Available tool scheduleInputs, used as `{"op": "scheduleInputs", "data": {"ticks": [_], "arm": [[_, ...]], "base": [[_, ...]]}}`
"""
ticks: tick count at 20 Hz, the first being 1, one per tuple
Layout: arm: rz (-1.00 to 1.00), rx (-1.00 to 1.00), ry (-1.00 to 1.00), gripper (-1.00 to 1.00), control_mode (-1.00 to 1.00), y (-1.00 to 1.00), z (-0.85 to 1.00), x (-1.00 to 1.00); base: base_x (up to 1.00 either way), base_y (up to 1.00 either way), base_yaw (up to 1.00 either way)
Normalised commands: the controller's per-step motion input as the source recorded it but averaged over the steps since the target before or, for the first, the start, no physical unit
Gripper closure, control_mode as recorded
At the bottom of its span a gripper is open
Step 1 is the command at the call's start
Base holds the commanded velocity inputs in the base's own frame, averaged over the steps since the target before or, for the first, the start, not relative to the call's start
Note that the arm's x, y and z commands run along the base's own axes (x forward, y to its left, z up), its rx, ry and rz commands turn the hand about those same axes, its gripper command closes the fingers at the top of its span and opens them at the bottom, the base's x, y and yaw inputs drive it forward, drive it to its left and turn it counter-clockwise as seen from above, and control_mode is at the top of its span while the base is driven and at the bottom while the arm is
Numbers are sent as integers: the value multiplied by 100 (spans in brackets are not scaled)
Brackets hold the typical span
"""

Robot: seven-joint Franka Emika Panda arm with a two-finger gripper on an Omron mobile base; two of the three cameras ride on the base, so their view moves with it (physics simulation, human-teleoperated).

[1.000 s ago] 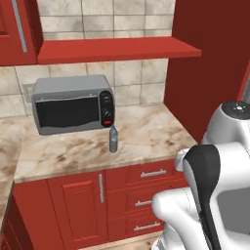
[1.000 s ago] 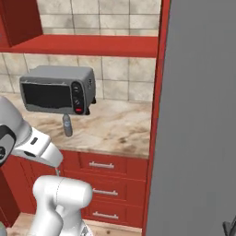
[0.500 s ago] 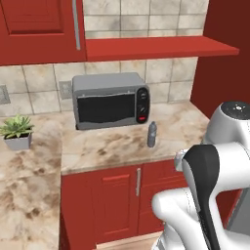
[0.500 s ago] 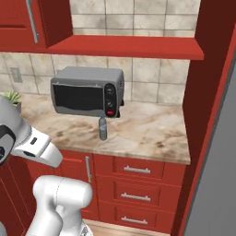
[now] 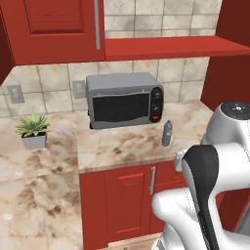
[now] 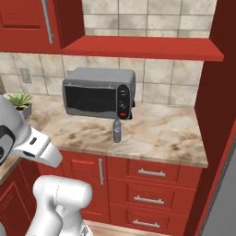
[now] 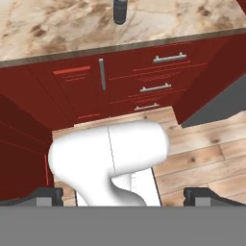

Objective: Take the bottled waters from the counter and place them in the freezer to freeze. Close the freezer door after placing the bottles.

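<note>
One bottled water [image 5: 167, 133], slim and grey-blue, stands upright on the marbled counter [image 5: 122, 151] just right of the microwave's front corner. The right base view has the bottle [image 6: 117, 131] near the counter [image 6: 161, 138] front edge. My gripper [image 7: 124, 197] is open, wide apart, holding nothing, and far back from the counter; in the hand view the bottle [image 7: 119, 10] is at the top edge on the counter [image 7: 57, 29]. A grey strip of the freezer [image 6: 227, 196] shows at the far right.
A grey microwave [image 5: 124, 100] sits against the tiled wall. A small potted plant [image 5: 33, 132] stands on the left counter run. Red drawers [image 6: 150, 174] and cabinet doors [image 5: 128, 200] lie below, a red shelf [image 6: 138, 48] above. Wooden floor [image 7: 202, 158] lies beneath.
The whole picture has slid rightwards in both base views, so the base has moved. The bottle keeps its place beside the microwave. The gripper stays open.
</note>
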Motion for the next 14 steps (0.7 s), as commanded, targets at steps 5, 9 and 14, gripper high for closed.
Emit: {"op": "scheduleInputs", "data": {"ticks": [5,9,14], "arm": [[0,0,0,-100,100,0,0,0],[0,0,0,-100,100,0,0,0],[0,0,0,-100,100,0,0,0]], "base": [[52,8,0],[44,14,0],[31,21,0]]}}
